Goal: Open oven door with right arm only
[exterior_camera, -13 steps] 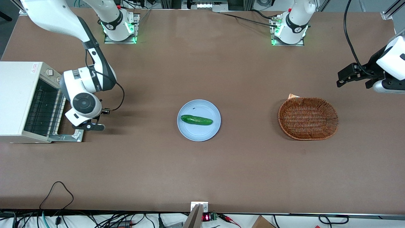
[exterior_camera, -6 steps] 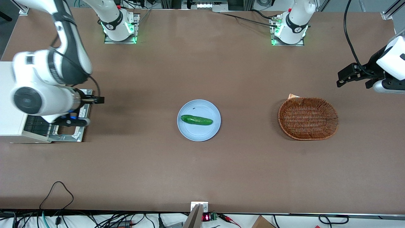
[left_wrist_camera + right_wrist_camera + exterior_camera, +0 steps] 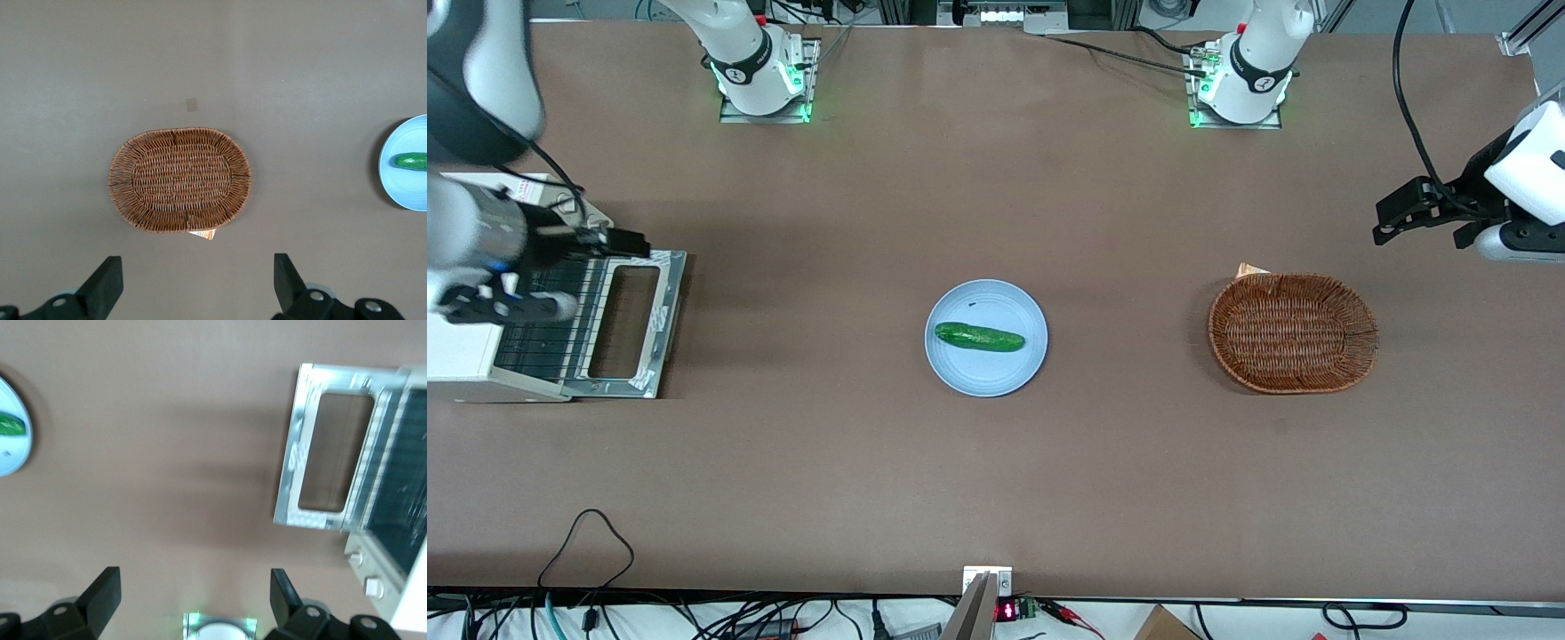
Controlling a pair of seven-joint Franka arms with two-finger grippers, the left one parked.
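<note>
One oven door (image 3: 624, 322) lies flat, pointing toward the plate (image 3: 985, 373). Above it, the gripper (image 3: 193, 597) is spread wide, holding nothing; the front and wrist views show that.

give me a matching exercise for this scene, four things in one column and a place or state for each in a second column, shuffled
Things:
1. oven door
2. cucumber
3. basket
4. gripper

Places or states:
A. on the blue plate
B. open, above the table, apart from the oven
C. folded down flat in front of the oven
D. holds nothing, toward the parked arm's end of the table

Pairs: 1-C, 2-A, 3-D, 4-B
</note>
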